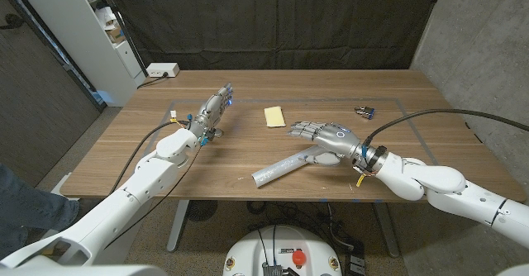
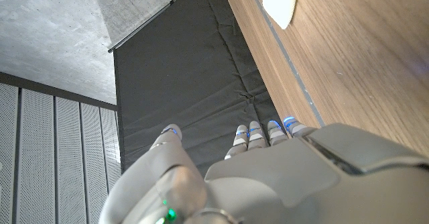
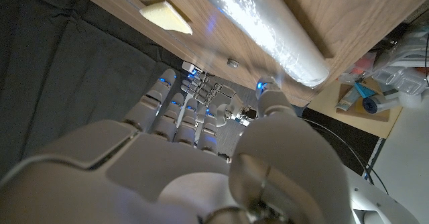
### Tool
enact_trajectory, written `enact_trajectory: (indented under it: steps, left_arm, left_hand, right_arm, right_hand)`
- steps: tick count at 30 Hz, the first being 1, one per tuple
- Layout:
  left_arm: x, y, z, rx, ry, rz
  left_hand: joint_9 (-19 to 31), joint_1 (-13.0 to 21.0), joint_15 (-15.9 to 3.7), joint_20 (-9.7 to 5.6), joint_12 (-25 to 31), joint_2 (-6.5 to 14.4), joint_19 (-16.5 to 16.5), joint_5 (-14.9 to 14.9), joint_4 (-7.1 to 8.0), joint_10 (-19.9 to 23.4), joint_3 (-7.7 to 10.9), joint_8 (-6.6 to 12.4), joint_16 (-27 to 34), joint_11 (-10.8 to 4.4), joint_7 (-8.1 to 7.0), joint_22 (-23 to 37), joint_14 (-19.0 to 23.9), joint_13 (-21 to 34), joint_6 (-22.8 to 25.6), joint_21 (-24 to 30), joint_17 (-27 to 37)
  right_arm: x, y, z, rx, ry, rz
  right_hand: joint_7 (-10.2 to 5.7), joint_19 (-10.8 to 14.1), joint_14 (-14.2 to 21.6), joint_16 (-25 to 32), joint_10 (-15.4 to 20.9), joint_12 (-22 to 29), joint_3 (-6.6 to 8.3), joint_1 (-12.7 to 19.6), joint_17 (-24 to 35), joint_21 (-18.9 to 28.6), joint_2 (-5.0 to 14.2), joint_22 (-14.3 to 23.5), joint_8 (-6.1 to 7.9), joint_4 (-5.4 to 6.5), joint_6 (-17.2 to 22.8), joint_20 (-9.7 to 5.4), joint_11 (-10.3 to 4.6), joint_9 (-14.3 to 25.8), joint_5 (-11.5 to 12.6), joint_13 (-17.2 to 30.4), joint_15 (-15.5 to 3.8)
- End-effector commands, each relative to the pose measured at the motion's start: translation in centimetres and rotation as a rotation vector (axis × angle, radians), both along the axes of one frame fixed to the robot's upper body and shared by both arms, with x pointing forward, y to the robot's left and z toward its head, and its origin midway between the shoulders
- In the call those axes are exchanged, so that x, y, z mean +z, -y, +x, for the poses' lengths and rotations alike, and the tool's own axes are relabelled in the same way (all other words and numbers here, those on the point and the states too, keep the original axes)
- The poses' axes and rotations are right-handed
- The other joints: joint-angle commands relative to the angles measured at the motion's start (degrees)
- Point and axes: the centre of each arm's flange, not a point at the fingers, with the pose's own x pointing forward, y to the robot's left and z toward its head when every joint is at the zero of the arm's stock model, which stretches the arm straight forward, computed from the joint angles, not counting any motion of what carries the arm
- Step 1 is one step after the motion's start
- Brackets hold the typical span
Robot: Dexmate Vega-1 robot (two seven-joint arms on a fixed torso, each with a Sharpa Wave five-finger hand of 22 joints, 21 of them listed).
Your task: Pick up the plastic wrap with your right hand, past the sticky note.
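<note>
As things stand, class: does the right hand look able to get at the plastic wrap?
Probably yes. The right hand hovers open over the upper end of the plastic wrap, with nothing between; the sticky note lies beyond, out of the way.

1. My left arm (image 1: 140, 177) reaches in from the near left corner; its hand (image 1: 213, 111) stands on edge, fingers (image 2: 258, 131) straight, together, holding nothing.
2. My right arm (image 1: 438, 185) comes in from the near right; its hand (image 1: 324, 137) hovers palm down, fingers (image 3: 181, 110) together, thumb (image 3: 271, 100) apart, gripping nothing.
</note>
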Motion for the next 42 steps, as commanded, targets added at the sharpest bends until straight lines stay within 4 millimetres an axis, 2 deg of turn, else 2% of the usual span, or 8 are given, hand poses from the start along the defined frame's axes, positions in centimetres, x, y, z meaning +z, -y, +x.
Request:
enact_trajectory:
  steps: [1, 12, 15, 21, 27, 33, 42]
  left_arm:
    - [0.1, -0.3, -0.5, 0.016, 0.008, -0.006]
    - [-0.1, 0.0, -0.3, 0.008, 0.003, -0.007]
    - [-0.1, 0.0, -0.3, 0.007, 0.0, -0.005]
    - [0.0, -0.1, -0.1, 0.004, 0.004, -0.006]
    - [-0.1, -0.1, 0.0, 0.004, 0.003, -0.01]
    - [-0.2, -0.3, 0.0, 0.007, 0.003, -0.01]
    - [-0.5, -0.4, 0.0, 0.01, -0.002, -0.015]
  left_hand:
    - [0.26, 0.02, -0.11, 0.19, 0.55, 0.41, -4.06, 0.01, -0.09, -0.12, 0.1, 0.2, 0.18, -0.06, 0.15, 0.16, -0.49, 0.14, 0.23, 0.11, 0.16]
    - [0.26, -0.03, -0.1, 0.34, 0.54, 0.46, -4.09, -0.01, -0.16, -0.16, 0.06, 0.2, 0.18, -0.04, 0.12, 0.16, -0.5, 0.14, 0.27, 0.12, 0.16]
    - [0.26, -0.04, -0.12, 0.37, 0.56, 0.47, -4.11, -0.01, -0.18, -0.12, 0.05, 0.21, 0.18, -0.09, 0.05, 0.16, -0.5, 0.14, 0.31, 0.12, 0.16]
    - [0.26, -0.07, -0.14, 0.57, 0.56, 0.5, -4.13, -0.02, -0.22, -0.12, 0.02, 0.21, 0.18, -0.21, -0.03, 0.16, -0.48, 0.14, 0.33, 0.12, 0.16]
    - [0.26, -0.1, -0.08, 0.46, 0.52, 0.54, -4.19, -0.02, -0.27, -0.22, 0.0, 0.23, 0.09, 0.18, -0.04, 0.17, -0.72, 0.14, 0.41, 0.11, 0.16]
    - [0.26, -0.12, -0.06, 0.12, 0.53, 0.57, -4.23, -0.02, -0.31, -0.21, -0.02, 0.23, 0.04, 0.17, 0.05, 0.17, -0.89, 0.14, 0.43, 0.11, 0.16]
    - [0.26, -0.16, -0.09, 0.2, 0.52, 0.61, -4.35, -0.03, -0.37, -0.24, -0.05, 0.22, 0.09, -0.04, 0.01, 0.18, -0.83, 0.14, 0.47, 0.08, 0.17]
  right_arm:
    - [-0.2, 0.2, 0.0, -0.037, -0.004, -0.05]
    - [-0.2, 0.1, 0.0, -0.064, -0.019, -0.085]
    - [-0.3, 0.1, 0.1, -0.071, -0.021, -0.093]
    - [-0.3, -0.2, 0.4, -0.093, -0.032, -0.105]
    - [-0.3, -0.4, 0.9, -0.103, -0.055, -0.117]
    - [-0.4, -0.6, 1.1, -0.117, -0.066, -0.138]
    - [-0.7, -0.8, 1.4, -0.129, -0.079, -0.153]
  right_hand:
    - [-0.11, -0.36, -0.08, -0.1, -0.45, -0.03, 0.52, 1.56, 0.02, -0.3, -0.38, 0.0, -0.2, -0.28, -0.83, 0.47, -0.01, 0.34, 0.61, 0.2, 0.36]
    - [-0.2, -0.41, 0.03, 0.06, -1.56, -0.23, 0.84, 2.88, 0.07, -0.18, -1.17, 0.02, -0.52, -0.05, -2.54, 1.23, 0.29, 0.36, 0.88, 0.24, 1.19]
    - [-0.92, -0.38, 0.09, 0.13, -1.78, -0.19, 0.98, 3.4, 0.1, -0.13, -1.43, 0.03, -0.68, 0.04, -3.5, 1.44, 0.28, 0.37, 1.0, 0.27, 1.2]
    - [-1.19, -0.44, 0.34, 0.28, -2.4, -0.23, 1.23, 4.28, 0.16, -0.1, -1.82, 0.04, -0.8, 0.12, -4.83, 1.74, 0.84, 0.39, 1.21, 0.32, 1.43]
    - [-1.31, 0.49, 0.96, 0.55, -2.61, -0.04, 1.47, 5.14, 0.22, 0.27, -2.31, 0.05, -0.47, 0.36, -5.24, 3.04, 0.41, 0.41, 1.45, 0.37, 3.51]
    - [-1.55, 1.01, 1.14, 0.61, -2.86, 0.01, 1.6, 5.55, 0.26, 0.41, -2.54, 0.04, -0.37, 0.54, -5.58, 4.08, 0.42, 0.42, 1.56, 0.4, 4.46]
    - [-1.55, 1.59, 0.95, 0.53, -3.45, -0.06, 1.67, 5.83, 0.3, 0.52, -2.8, 0.05, -0.35, 0.74, -6.11, 5.12, 0.93, 0.43, 1.67, 0.42, 4.4]
